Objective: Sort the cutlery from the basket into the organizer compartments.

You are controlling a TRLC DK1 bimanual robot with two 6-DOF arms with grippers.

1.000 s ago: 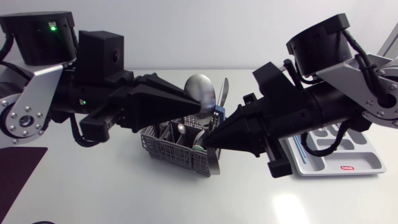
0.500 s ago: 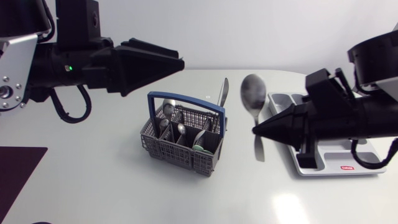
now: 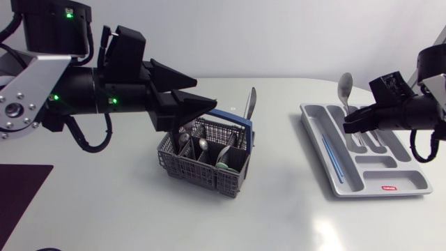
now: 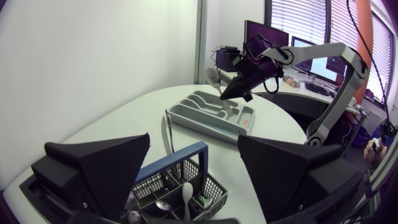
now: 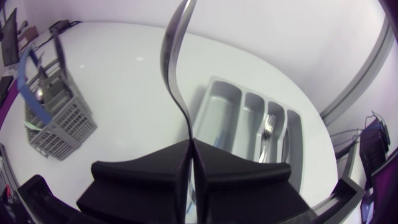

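Now right end effector (image 3: 347,124) clamps spoon (image 3: 345,85) over organizer (image 3: 411,183); left end effector (image 3: 207,99) gapes.

a grey mesh basket (image 3: 196,169) with a blue hoop handle (image 3: 233,119) stands upright near the table's middle. inside, several pieces of silver cutlery (image 3: 202,145) sit in its cells, bowls up. a knife (image 3: 251,102) rises from the corner at its 1 o'clock, blade up, leaning slightly. at 3 o'clock from the basket, well apart, lies the pale grey organizer (image 3: 313,143), flat, with one long compartment and several shorter ones. a thin blue stick (image 3: 332,157) lies in the long one, and forks (image 5: 267,127) in a short one. a silver spoon (image 3: 345,86) stands near-upright, bowl up, over the organizer's 11 o'clock end, its handle pinched in the right gripper (image 3: 346,125).
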